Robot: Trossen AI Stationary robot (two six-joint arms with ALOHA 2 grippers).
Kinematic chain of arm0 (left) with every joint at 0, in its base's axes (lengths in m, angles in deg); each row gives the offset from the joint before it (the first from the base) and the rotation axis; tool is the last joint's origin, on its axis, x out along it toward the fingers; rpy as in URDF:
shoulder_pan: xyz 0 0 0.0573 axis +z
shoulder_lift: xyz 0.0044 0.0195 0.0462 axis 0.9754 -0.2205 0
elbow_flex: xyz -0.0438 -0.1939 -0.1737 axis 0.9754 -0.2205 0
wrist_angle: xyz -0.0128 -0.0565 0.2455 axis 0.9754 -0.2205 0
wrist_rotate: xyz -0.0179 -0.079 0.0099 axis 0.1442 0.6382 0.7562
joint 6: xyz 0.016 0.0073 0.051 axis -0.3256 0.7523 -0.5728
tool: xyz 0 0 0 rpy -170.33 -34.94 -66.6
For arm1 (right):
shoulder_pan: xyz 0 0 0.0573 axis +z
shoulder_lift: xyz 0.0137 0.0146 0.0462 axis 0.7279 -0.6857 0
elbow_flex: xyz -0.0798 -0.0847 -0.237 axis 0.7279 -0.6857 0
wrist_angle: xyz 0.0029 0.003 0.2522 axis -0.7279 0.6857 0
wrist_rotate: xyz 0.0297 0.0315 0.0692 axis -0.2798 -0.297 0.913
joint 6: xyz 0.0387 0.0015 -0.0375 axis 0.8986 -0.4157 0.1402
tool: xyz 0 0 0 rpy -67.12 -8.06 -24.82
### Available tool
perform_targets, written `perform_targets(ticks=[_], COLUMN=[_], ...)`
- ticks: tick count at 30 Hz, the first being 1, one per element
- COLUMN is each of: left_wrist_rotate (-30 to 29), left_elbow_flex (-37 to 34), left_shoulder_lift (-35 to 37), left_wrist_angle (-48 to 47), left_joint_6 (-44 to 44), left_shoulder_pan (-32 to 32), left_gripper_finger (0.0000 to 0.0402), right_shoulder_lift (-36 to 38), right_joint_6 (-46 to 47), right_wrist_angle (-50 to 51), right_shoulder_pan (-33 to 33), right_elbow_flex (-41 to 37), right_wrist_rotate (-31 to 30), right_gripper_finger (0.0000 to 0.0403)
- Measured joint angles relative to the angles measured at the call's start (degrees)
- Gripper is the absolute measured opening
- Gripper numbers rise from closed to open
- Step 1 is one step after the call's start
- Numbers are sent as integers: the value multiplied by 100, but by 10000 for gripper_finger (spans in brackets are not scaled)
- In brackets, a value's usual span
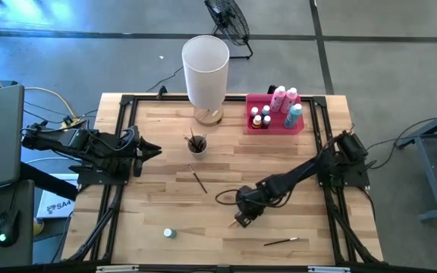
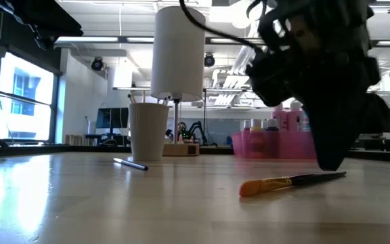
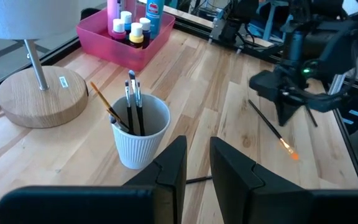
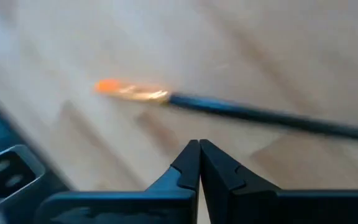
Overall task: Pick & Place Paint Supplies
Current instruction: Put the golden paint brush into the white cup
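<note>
Because the right gripper (image 1: 243,218) sits low over the table with its fingers pressed fully together and nothing between them, it cannot take the orange-tipped paintbrush (image 4: 229,107) as it stands. That brush lies flat on the wood just beside the fingertips, apart from them. If the arm drops further with the tips shut, they could land on the thin handle and roll or flick it away, or jam against the tabletop (image 1: 302,197). The handle is slim and lies flush on the boards, so even opened fingers may slip over it.

The left gripper (image 3: 196,163) waits near the table's left edge, its fingers (image 3: 173,165) narrowly apart and empty, facing the white ribbed cup (image 3: 140,134) that holds several brushes.

Two more brushes lie loose, one below the cup (image 1: 198,180) and one toward the front edge (image 1: 281,242); a small teal-capped bottle (image 1: 169,233) stands alone at the front. A sweeping arm might knock any of these.

The pink tray (image 1: 273,123) with bottles sits at the back, beside the white lamp (image 1: 205,72).
</note>
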Motion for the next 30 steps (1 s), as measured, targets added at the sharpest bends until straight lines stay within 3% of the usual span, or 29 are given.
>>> perform_targets(ticks=[14, 22, 27, 30], left_wrist_rotate=[2, 2, 0, 0], left_elbow_flex=[0, 0, 0, 0], left_shoulder_lift=[-1, -2, 0, -2], left_wrist_angle=[-4, -6, -4, -2], left_joint_6=[1, 1, 2, 2], left_shoulder_pan=[2, 2, 0, 0], left_gripper_finger=[70, 70, 70, 70], right_shoulder_lift=[0, 242, 326, 240], right_joint_6=[-145, -404, -564, -578], right_wrist_angle=[-122, -195, -221, -214], right_shoulder_pan=[-176, -262, -199, -27], right_elbow_flex=[1, 2, 8, 7], right_wrist_rotate=[-556, -170, 623, 717], right_gripper_finger=[3, 3, 3, 3])
